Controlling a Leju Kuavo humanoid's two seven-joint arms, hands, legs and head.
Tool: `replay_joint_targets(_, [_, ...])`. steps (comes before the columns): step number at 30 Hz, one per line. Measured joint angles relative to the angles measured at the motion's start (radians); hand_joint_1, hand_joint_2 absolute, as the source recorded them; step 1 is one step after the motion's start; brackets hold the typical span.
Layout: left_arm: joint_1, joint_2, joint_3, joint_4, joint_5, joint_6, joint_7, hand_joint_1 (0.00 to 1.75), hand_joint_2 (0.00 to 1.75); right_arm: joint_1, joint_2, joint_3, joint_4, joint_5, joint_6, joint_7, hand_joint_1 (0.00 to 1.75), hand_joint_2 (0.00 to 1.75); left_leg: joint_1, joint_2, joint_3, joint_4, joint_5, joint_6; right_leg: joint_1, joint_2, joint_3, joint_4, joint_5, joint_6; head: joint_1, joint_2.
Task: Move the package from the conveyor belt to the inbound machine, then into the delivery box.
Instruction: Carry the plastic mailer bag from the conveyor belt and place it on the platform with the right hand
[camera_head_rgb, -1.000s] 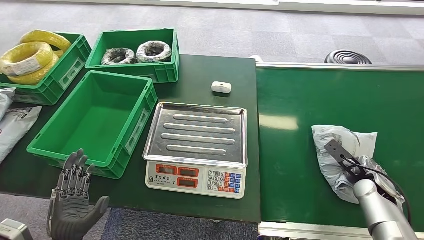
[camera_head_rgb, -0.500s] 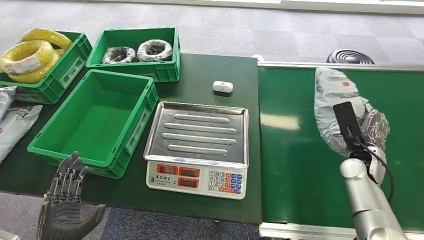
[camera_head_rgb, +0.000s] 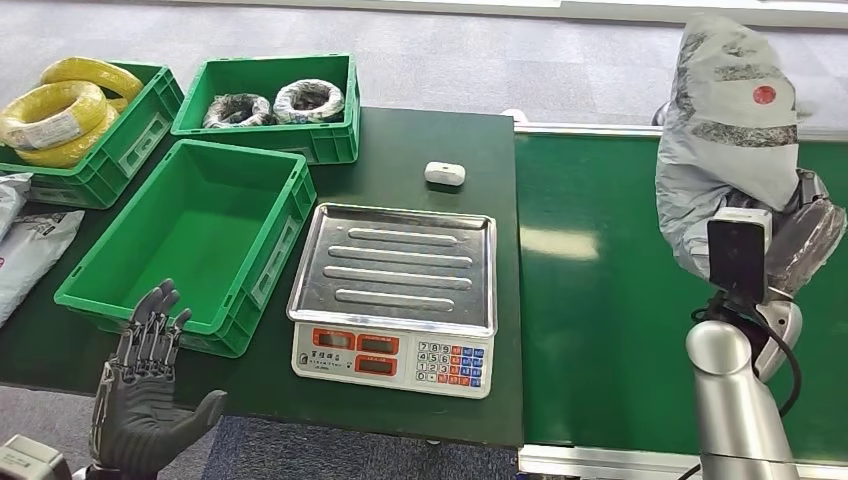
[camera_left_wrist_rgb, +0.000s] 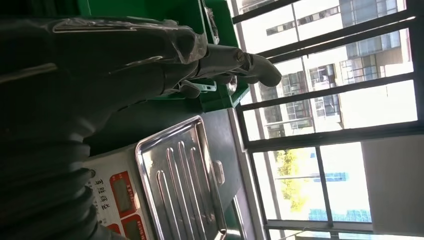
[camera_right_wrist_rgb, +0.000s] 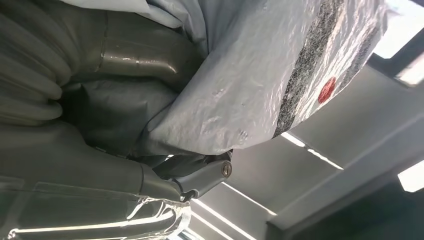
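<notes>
My right hand grips a grey plastic package and holds it high above the green conveyor belt, its red dot facing me. The right wrist view shows the same package pressed against my hand. The inbound machine, a scale with a steel tray, sits left of the belt. An empty green delivery box stands left of the scale. My left hand hovers open, palm up, at the table's front edge near that box. The left wrist view shows my hand beside the scale's steel tray.
Two green crates stand at the back left, one with yellow cable coils, one with black coils. A small white device lies behind the scale. Grey parcels lie at the far left. A black round object sits beyond the belt.
My right hand has lifted the package off the belt and raised it up and away from me. My left hand has shifted only slightly.
</notes>
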Motion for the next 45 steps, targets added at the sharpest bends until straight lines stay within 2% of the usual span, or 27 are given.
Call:
replay_joint_targets(4, [-0.047,-0.024,0.017,0.007,-0.027,-0.069,0.011,0.00,1.75,0.017,0.020,0.093,-0.127,0.212,0.102,-0.019,1.75,1.75,0.001,0.002,0.000,-0.001,0.000,0.000,0.001,0.002,-0.001,0.000,0.000,0.000,0.000,0.000])
replay_joint_targets(7, [-0.064,-0.040,0.038,0.012,-0.036,-0.100,0.010,0.00,1.75,0.018,0.043,0.203,-0.174,0.317,0.264,0.028,1.75,1.75,0.002,0.003,0.001,-0.001,0.000,0.000,0.002,0.003,0.000,0.001,0.000,0.000,0.000,0.000])
replay_joint_targets(11, [-0.064,-0.052,0.069,0.013,-0.042,-0.128,0.002,0.00,1.75,0.022,0.072,0.285,-0.168,0.312,0.413,0.049,1.75,1.75,0.001,-0.001,0.000,-0.001,0.001,-0.001,0.002,-0.001,0.000,0.000,0.000,0.000,0.000,0.000])
replay_joint_targets(17, [-0.065,-0.077,0.114,0.008,-0.066,-0.148,0.016,0.00,1.75,0.040,0.112,0.303,-0.123,0.296,0.501,0.002,1.75,1.75,0.001,0.000,-0.001,-0.001,0.001,-0.001,0.001,0.000,0.000,0.000,0.000,0.000,0.000,0.000])
replay_joint_targets(18, [-0.065,-0.082,0.122,0.005,-0.068,-0.149,0.020,0.00,1.75,0.039,0.120,0.305,-0.114,0.301,0.516,0.003,1.67,1.75,0.001,0.000,-0.001,-0.001,0.001,-0.001,0.001,0.000,0.000,0.000,0.000,0.000,0.000,0.000])
replay_joint_targets(19, [-0.065,-0.087,0.129,0.003,-0.069,-0.150,0.023,0.00,1.75,0.037,0.128,0.309,-0.103,0.309,0.533,0.014,1.35,1.75,0.001,0.000,-0.001,-0.001,0.001,-0.001,0.001,0.000,0.000,0.000,0.000,0.000,0.000,0.000])
replay_joint_targets(21, [-0.063,-0.094,0.142,-0.003,-0.070,-0.152,0.028,0.00,1.75,0.026,0.143,0.315,-0.077,0.337,0.572,0.065,0.48,1.75,0.001,0.000,-0.001,-0.001,0.001,-0.001,0.001,0.000,-0.001,0.000,0.000,0.000,0.000,0.000])
replay_joint_targets(22, [-0.062,-0.097,0.147,-0.006,-0.071,-0.154,0.030,0.00,1.75,0.018,0.149,0.318,-0.061,0.354,0.593,0.101,0.11,1.75,0.001,0.000,-0.001,-0.001,0.002,-0.001,0.001,0.000,-0.001,0.000,0.000,0.000,0.000,0.000])
replay_joint_targets(23, [-0.061,-0.100,0.152,-0.008,-0.073,-0.157,0.033,0.00,1.75,0.011,0.155,0.320,-0.042,0.368,0.612,0.134,0.00,1.75,0.001,0.000,-0.001,-0.001,0.002,-0.001,0.001,0.000,-0.001,0.000,0.000,0.000,0.000,0.000])
replay_joint_targets(25, [-0.061,-0.105,0.158,-0.011,-0.076,-0.162,0.039,0.00,1.75,-0.004,0.161,0.322,-0.006,0.382,0.637,0.172,0.00,1.75,0.001,0.000,-0.001,-0.001,0.002,-0.001,0.001,0.000,0.000,0.000,0.000,0.000,0.000,0.000])
replay_joint_targets(29, [-0.062,-0.113,0.163,-0.014,-0.079,-0.168,0.047,0.00,1.75,-0.017,0.164,0.321,0.041,0.377,0.645,0.169,0.00,1.75,0.001,0.000,0.000,0.000,0.002,-0.001,0.001,0.000,0.000,0.000,0.000,0.000,0.000,0.000])
replay_joint_targets(38, [-0.092,-0.135,0.164,-0.024,-0.104,-0.183,0.086,0.00,1.75,-0.017,0.170,0.272,0.095,0.319,0.559,0.042,0.00,1.75,0.001,0.000,0.000,0.000,0.002,-0.001,0.001,0.000,0.000,0.000,0.000,0.000,0.000,0.000])
replay_joint_targets(45, [-0.100,-0.140,0.164,-0.026,-0.108,-0.186,0.090,0.00,1.75,-0.017,0.176,0.252,0.116,0.315,0.546,0.027,0.00,1.75,0.001,0.000,0.000,0.000,0.002,-0.001,0.001,0.000,0.000,0.000,0.000,0.000,0.000,0.000])
